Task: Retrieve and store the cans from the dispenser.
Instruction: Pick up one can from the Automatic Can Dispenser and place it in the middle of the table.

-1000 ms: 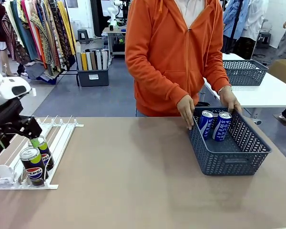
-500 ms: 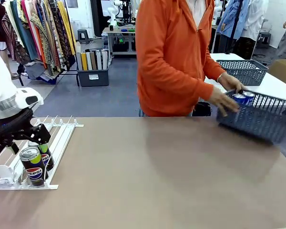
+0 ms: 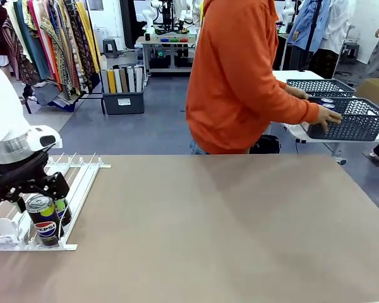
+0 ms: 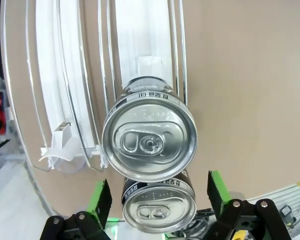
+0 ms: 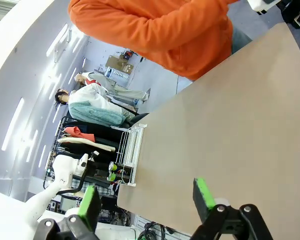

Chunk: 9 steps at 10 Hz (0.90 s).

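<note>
You have two black Pepsi cans upright at the near end of the dispenser (image 3: 83, 172), in the lane closest to the middle of the bench (image 3: 215, 227); the front can (image 3: 45, 218) sits at the small white stopper (image 4: 149, 65), and the rear can (image 4: 159, 209) stands just behind it; the dispenser itself lies flat at the bench's left edge. Your left gripper (image 4: 157, 197) hangs over the front can with the jaws wide, one green pad (image 4: 101, 199) on either side of that can's rim and a gap showing at each; nothing is gripped. Your right gripper (image 5: 146, 200) is up above the bench with its jaws wide too, nothing between them. Across the bench, a person in an orange hoodie (image 3: 240, 76) is turned toward a white side bench (image 3: 366, 134); one hand (image 3: 328, 117) is on the rim of a grey mesh basket (image 3: 354, 126) there; you cannot tell whether the basket rests on it or is held.
</note>
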{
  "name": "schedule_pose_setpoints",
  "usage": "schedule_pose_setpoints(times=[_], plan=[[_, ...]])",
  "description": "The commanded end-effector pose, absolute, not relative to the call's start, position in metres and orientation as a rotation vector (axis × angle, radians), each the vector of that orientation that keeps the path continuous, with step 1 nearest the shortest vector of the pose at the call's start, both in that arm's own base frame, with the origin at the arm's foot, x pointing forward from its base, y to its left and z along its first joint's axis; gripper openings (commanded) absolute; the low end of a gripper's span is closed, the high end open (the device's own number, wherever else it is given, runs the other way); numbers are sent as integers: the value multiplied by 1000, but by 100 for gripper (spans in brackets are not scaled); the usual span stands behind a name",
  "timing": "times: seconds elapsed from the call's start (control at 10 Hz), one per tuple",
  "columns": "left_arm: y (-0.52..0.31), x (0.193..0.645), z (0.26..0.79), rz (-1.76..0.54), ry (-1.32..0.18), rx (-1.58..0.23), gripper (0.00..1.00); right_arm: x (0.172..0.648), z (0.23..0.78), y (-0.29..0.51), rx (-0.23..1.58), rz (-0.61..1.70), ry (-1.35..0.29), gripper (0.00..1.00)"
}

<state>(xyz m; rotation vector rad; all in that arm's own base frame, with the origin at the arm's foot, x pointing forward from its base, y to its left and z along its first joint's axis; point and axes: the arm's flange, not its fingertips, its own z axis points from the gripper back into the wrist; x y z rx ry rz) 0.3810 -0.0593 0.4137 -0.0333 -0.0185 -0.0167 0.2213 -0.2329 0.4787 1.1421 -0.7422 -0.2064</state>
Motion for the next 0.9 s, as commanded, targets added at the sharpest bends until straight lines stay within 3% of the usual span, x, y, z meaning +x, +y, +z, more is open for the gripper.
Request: schedule_pose_setpoints(times=[0.0, 0.2, 0.3, 0.4, 0.8], plan=[[-61, 382, 417, -7, -8, -3, 100, 224, 481, -233, 1150, -190, -776, 100], [-61, 385, 416, -11, -19, -11, 100, 224, 481, -233, 1150, -190, -776, 100], [-62, 385, 415, -17, -41, -8, 62, 224, 481, -233, 1150, -190, -776, 100], [-62, 385, 414, -16, -31, -8, 3, 224, 481, -233, 1150, -190, -776, 100], [-62, 384, 414, -18, -39, 7, 0, 224, 481, -233, 1150, -190, -776, 100]])
